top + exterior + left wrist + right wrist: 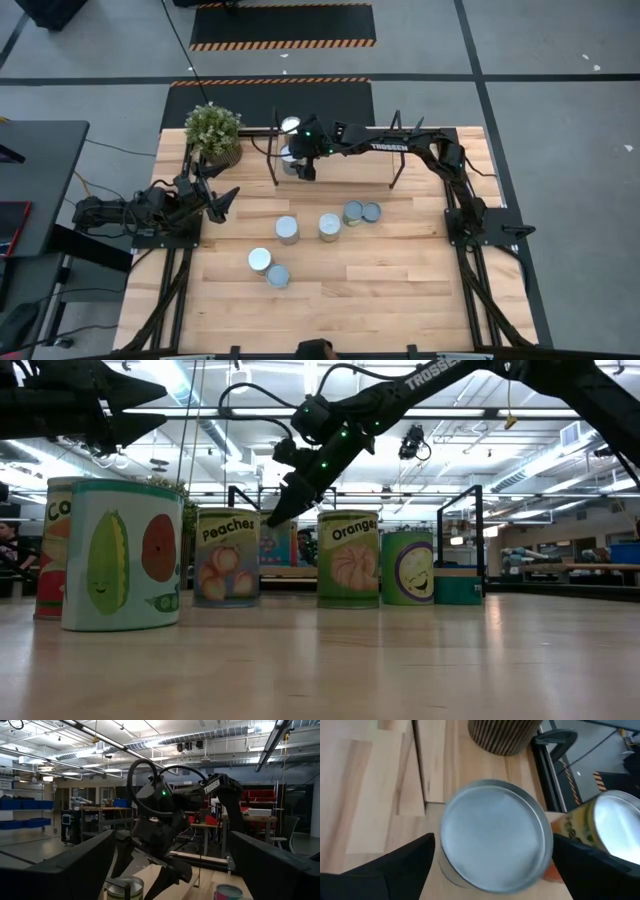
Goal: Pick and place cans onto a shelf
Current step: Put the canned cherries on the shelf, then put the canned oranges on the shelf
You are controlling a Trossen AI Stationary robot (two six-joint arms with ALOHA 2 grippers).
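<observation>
1. A robotics lab or workshop is indicated by exposed ceiling ducts [150, 742] and strip lights [272, 737].
2. Blue storage bins [22, 804], workbenches [100, 812] and floor hazard tape [282, 44] are seen.

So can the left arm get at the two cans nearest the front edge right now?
Probably yes: the left gripper hangs open beside the plant, and bare tabletop lies between it and those two cans.

Overhead, table-level and wrist cameras share the cans [288, 229].
</observation>
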